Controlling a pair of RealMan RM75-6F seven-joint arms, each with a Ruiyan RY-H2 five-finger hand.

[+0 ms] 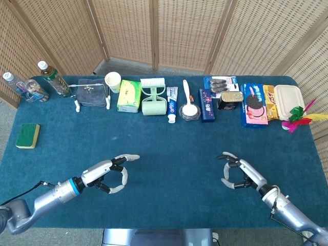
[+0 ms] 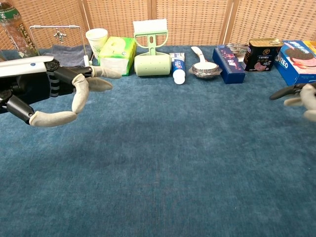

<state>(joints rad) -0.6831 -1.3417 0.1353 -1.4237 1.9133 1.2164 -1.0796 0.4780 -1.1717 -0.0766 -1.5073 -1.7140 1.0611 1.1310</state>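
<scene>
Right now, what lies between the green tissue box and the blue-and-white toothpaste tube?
In the head view, a pale green lint roller lies between the green tissue box and the toothpaste tube.

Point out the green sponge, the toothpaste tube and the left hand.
green sponge point(image 1: 27, 135), head view, middle of its top face.
toothpaste tube point(image 1: 172, 103), head view, middle of the tube body.
left hand point(image 1: 104, 172), head view, middle of the hand.

On the table point(image 1: 169, 148), the left hand point(image 1: 105, 173) and right hand point(image 1: 239, 173) are near the front edge, well apart. Behind them a row runs along the back edge: bottles point(image 1: 51, 79) at far left, lint roller point(image 1: 154, 100) near the middle, cookie box point(image 1: 253, 105) toward the right. The sponge point(image 1: 27, 135) lies alone at the left edge, in front of the bottles.
</scene>
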